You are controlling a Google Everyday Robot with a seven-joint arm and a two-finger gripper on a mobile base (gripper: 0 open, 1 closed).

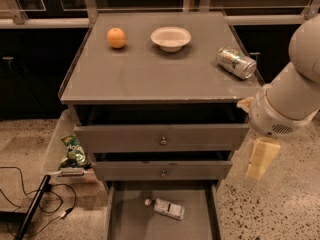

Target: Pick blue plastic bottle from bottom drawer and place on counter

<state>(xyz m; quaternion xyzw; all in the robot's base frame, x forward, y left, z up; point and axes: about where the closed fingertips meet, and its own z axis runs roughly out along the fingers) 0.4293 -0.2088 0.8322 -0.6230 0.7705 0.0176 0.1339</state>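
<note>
Claw [262, 159] hangs below desk [150, 76] front corner, apart. Blue plastic bottle [167, 208] lies in open bottom drawer [127, 220].

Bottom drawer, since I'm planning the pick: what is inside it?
The blue plastic bottle lies on its side on the bottom drawer floor, cap pointing left; nothing else shows. The drawer's rear is hidden beneath the middle drawer. The gripper hangs outside, right of that drawer.
</note>
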